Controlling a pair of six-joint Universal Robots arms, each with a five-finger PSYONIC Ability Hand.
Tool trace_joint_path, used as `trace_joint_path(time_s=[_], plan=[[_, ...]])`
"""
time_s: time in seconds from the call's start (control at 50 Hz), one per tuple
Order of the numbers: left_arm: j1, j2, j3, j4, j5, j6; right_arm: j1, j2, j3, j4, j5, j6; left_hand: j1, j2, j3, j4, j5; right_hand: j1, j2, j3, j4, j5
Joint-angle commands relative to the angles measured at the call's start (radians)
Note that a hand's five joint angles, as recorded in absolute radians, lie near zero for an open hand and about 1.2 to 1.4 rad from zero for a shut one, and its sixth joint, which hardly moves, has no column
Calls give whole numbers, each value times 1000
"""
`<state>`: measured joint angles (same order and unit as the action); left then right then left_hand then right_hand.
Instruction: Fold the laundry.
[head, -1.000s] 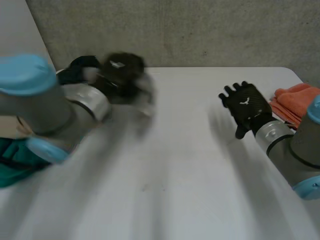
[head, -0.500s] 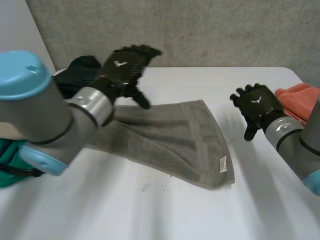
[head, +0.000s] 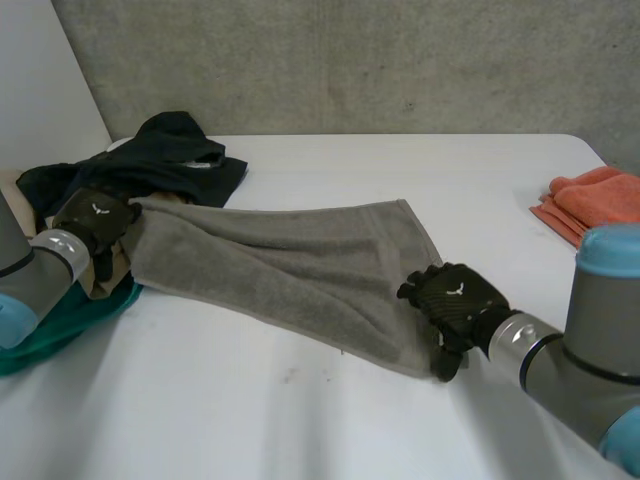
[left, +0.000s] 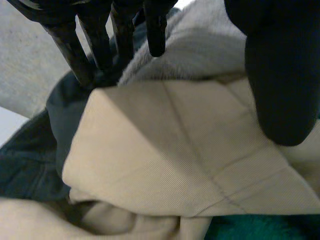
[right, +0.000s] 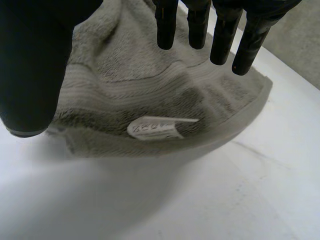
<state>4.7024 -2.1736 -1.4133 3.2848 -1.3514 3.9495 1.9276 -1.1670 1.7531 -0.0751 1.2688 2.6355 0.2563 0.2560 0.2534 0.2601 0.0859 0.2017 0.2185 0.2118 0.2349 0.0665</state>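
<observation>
Towel of grey terry (head: 290, 270) lies spread on the white table (head: 300, 420), reaching from one hand to the other. The right hand (head: 455, 300) is over one corner of it, fingers (right: 166, 25) straight and spread wide of the thumb, with the white label (right: 160, 127) under its palm. The left hand (head: 92, 222) is at the opposite end, fingers straight and thumb apart. Its fingertips are at the towel's edge and a beige cloth (left: 175, 160) lies under its palm. A dark garment (head: 170, 150) lies just beyond that hand.
</observation>
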Motion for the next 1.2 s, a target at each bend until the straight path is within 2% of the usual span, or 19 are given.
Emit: trace_joint_path(time_s=[0.02, 0.12, 0.22, 0.3, 0.36, 0.38, 0.4, 0.42, 0.54, 0.64, 0.7, 0.86, 1.0, 1.06, 1.08, 1.1, 1.14, 1.2], plan=[[-4, -63, 37, -1, 84, -32, 10, 55, 8, -84, 56, -8, 189, 189, 192, 185, 185, -8, -25, -18, -42, -48], [-22, -60, 39, 4, 127, -96, 8, 63, 8, -129, 84, -11, 476, 477, 479, 473, 472, 56, 40, 46, 23, 17], [-42, -60, 48, 9, 132, -164, 8, 72, 3, -138, 84, -22, 571, 571, 574, 567, 567, 133, 116, 123, 99, 93], [-45, -63, 51, 9, 132, -170, 4, 84, 0, -138, 84, -42, 658, 659, 661, 655, 654, 306, 289, 296, 272, 266], [-47, -68, 53, 9, 132, -170, 2, 86, -4, -138, 81, -55, 896, 896, 899, 892, 892, 619, 602, 609, 586, 580], [-48, -71, 53, 9, 130, -170, 1, 86, -6, -138, 80, -58, 1004, 1005, 1007, 1000, 1000, 792, 775, 782, 758, 752], [-56, -74, 54, 10, 129, -168, 1, 84, -9, -138, 77, -60, 1139, 1139, 1142, 1135, 1134, 1168, 1151, 1158, 1135, 1129], [-61, -74, 56, 10, 126, -168, -1, 83, -10, -138, 75, -60, 1140, 1140, 1143, 1136, 1136, 1194, 1177, 1184, 1161, 1155], [-117, -49, 60, -8, 104, -180, -5, 60, -32, -127, 81, -61, 1140, 1140, 1143, 1136, 1136, 1195, 1178, 1184, 1161, 1155], [-182, 165, 34, -114, 103, -292, -41, -68, -55, -85, 83, -81, 1140, 1140, 1143, 1136, 1136, 1195, 1178, 1184, 1161, 1155], [-209, 280, 30, -171, 103, -370, -109, -150, -96, 10, 81, -153, 1140, 1140, 1143, 1136, 1136, 1195, 1178, 1184, 1161, 1155], [-240, 521, 33, -290, 107, -469, -225, -276, -283, 260, 80, -264, 1140, 1140, 1143, 1136, 1136, 1195, 1178, 1184, 1161, 1155], [-257, 543, 36, -376, 118, -573, -229, -278, -383, 356, 69, -259, 1140, 1140, 1143, 1136, 1136, 1195, 1178, 1184, 1161, 1155], [-260, 486, 24, -378, 120, -602, -222, -269, -374, 357, 61, -244, 1140, 1140, 1143, 1136, 1136, 1195, 1178, 1184, 1161, 1155], [-260, 457, 25, -378, 118, -605, -217, -252, -363, 356, 57, -229, 1140, 1140, 1143, 1136, 1136, 792, 775, 781, 758, 752], [-263, 393, 36, -379, 109, -607, -217, -235, -357, 356, 54, -218, 1140, 1140, 1143, 1136, 1136, 596, 579, 586, 563, 556], [-268, 333, 53, -384, 103, -610, -216, -195, -342, 351, 49, -184, 1140, 1140, 1143, 1136, 1136, 529, 512, 519, 496, 490], [-278, 250, 109, -389, 74, -610, -214, -135, -298, 325, 32, -85, 1140, 1140, 1143, 1136, 1136, 284, 267, 273, 250, 244]])
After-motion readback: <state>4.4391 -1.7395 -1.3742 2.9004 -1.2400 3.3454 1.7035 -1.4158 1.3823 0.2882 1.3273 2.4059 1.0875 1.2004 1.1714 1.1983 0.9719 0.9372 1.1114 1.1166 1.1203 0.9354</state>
